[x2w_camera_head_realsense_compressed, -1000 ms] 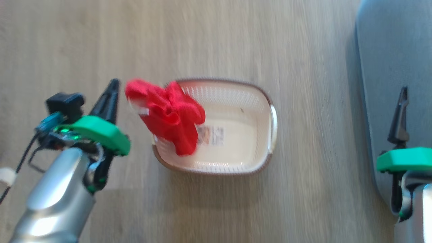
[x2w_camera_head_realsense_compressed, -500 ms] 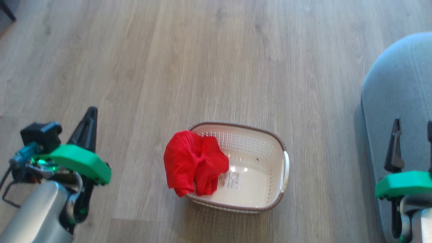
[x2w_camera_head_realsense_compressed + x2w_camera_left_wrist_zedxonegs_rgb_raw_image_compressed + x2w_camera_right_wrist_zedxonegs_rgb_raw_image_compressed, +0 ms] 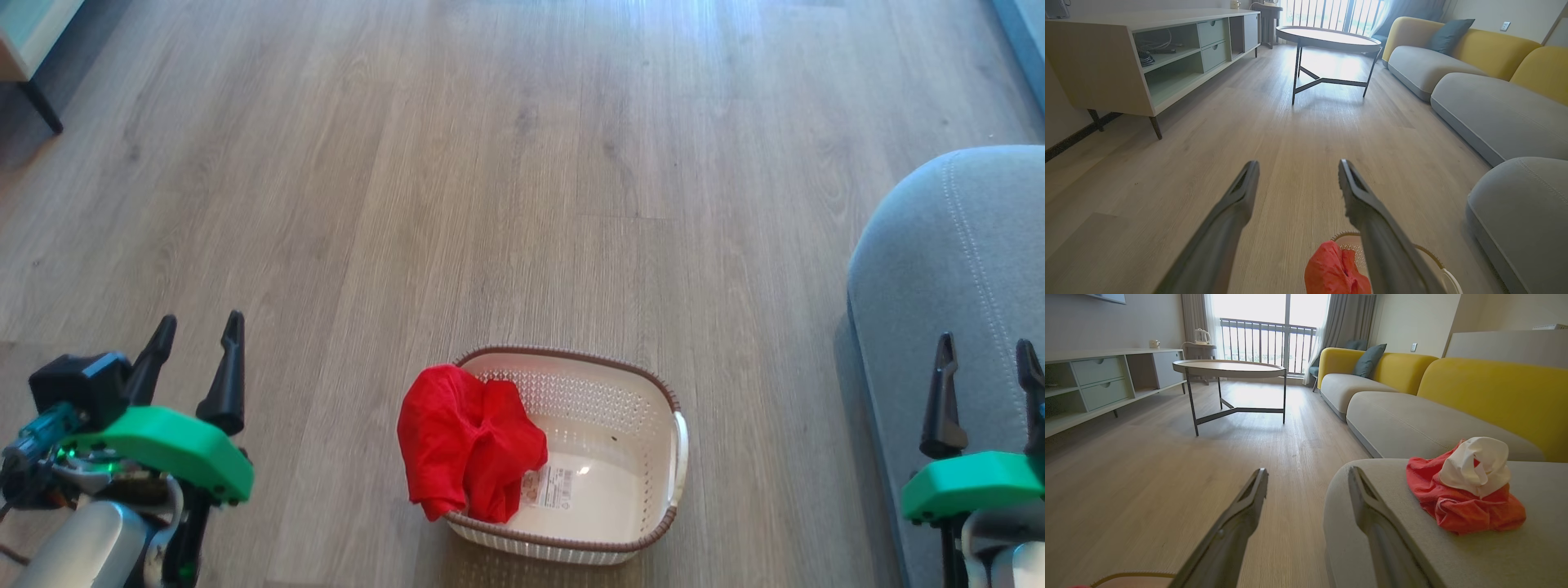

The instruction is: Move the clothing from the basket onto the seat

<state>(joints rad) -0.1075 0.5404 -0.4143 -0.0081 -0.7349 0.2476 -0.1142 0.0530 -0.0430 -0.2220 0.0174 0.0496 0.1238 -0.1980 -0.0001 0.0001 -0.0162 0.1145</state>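
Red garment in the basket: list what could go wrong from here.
1. The red garment drapes over the basket rim; lifting it could snag and tip the basket.
2. The open left hand is on the far side of the basket from the seat, so thin fabric might slip during the carry.

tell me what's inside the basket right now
A red garment hangs over the left rim of the basket, partly inside. A label sticker shows on the bare bottom. Whatever lies beneath the garment is hidden.
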